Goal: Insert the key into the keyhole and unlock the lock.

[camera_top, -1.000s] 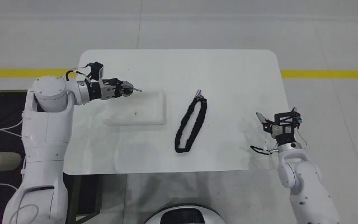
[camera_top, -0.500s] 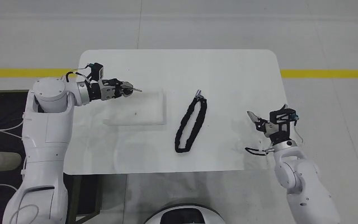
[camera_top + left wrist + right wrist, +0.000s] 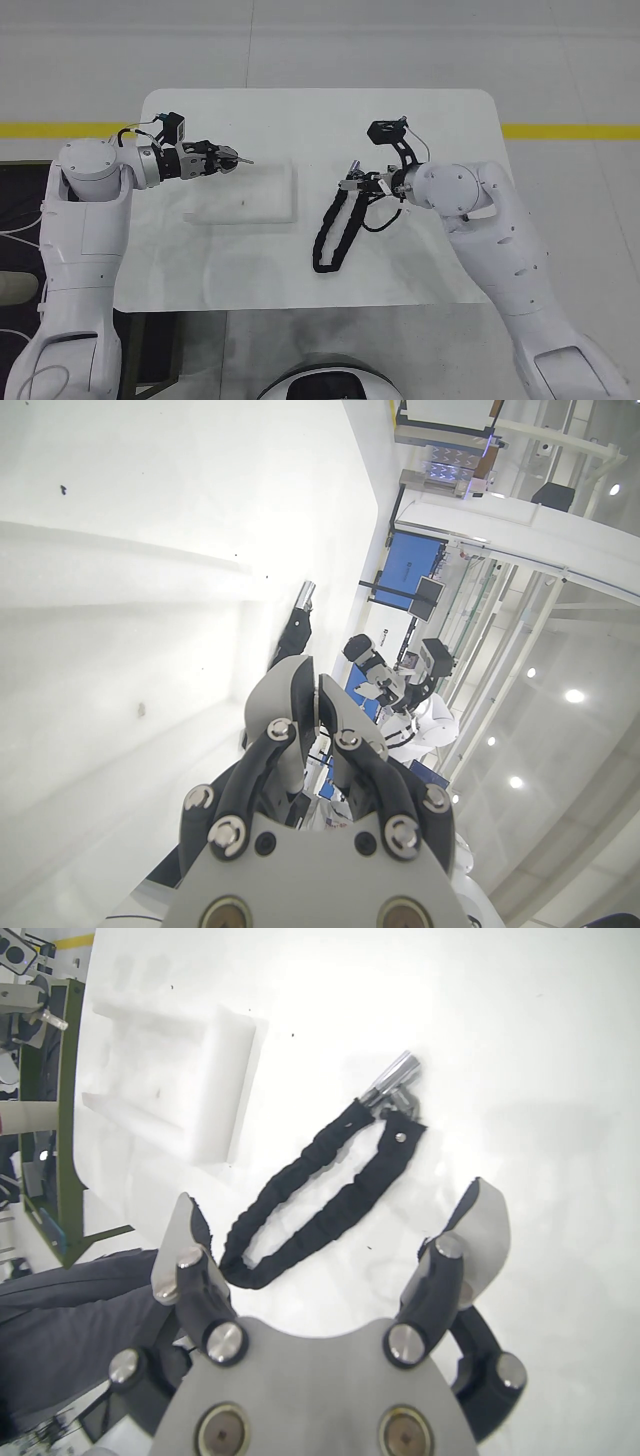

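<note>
left fingers (image 3: 275, 695) pinching the key (image 3: 239, 159), held near the white foam block (image 3: 245, 195) | right fingers (image 3: 487, 1218) spread wide, just beside the metal end of the lock (image 3: 338, 228) | lock: black sleeved loop lying flat mid table (image 3: 440, 130), apart from the key

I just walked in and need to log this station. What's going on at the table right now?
The left gripper is shut on the key, over the table by a white foam block. The right gripper hangs open over the black chain lock lying mid-table, near its metal cylinder end. The key is well apart from the lock, so it is not yet inserted.
</note>
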Controlling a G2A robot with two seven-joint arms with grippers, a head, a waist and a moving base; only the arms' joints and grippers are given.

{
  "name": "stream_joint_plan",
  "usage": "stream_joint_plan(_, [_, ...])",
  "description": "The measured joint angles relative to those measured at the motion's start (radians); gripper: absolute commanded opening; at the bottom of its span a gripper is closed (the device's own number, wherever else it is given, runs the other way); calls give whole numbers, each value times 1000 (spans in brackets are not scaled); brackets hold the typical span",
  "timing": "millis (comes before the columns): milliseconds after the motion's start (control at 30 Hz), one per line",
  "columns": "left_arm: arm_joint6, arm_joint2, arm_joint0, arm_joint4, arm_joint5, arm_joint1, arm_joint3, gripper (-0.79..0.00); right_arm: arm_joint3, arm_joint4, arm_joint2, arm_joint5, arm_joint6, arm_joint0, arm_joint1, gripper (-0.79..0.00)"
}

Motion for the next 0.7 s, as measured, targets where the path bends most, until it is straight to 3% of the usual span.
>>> stream_joint_plan(67, [0, 0, 0, 0, 0, 0, 0, -785, 31, 12, -23, 5, -1, 38, -10, 0])
stream_joint_plan(700, [0, 0, 0, 0, 0, 0, 0, -785, 28, 10, -21, 2, -2, 35, -9, 0])
